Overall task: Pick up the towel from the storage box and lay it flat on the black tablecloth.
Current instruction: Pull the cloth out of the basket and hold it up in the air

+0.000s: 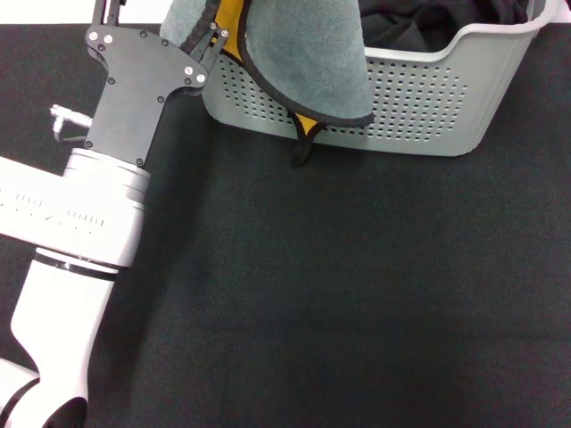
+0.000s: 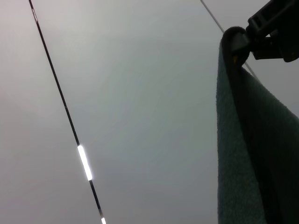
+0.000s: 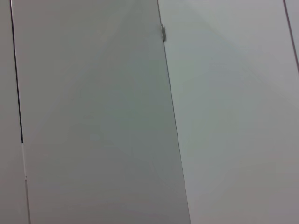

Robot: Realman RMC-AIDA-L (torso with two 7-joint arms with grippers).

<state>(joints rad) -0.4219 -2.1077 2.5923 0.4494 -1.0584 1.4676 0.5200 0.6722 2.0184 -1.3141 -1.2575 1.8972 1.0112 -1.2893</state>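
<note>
My left gripper point(image 1: 217, 34) is at the top left of the head view, closed, with the towel point(image 1: 308, 62) hanging from its fingers in front of the storage box point(image 1: 428, 98). The towel hangs folded with its grey side outward, orange-yellow showing along the inner fold, and a dark trimmed corner dangling just above the black tablecloth point(image 1: 339, 294). In the left wrist view the towel point(image 2: 243, 154) hangs from the black fingers point(image 2: 273, 25) against a pale ceiling. My right gripper is out of view; the right wrist view shows only ceiling panels.
A bundle of black fabric point(image 1: 419, 27) lies inside the storage box at the back right. The left arm's white forearm point(image 1: 80, 232) crosses the left side of the tablecloth.
</note>
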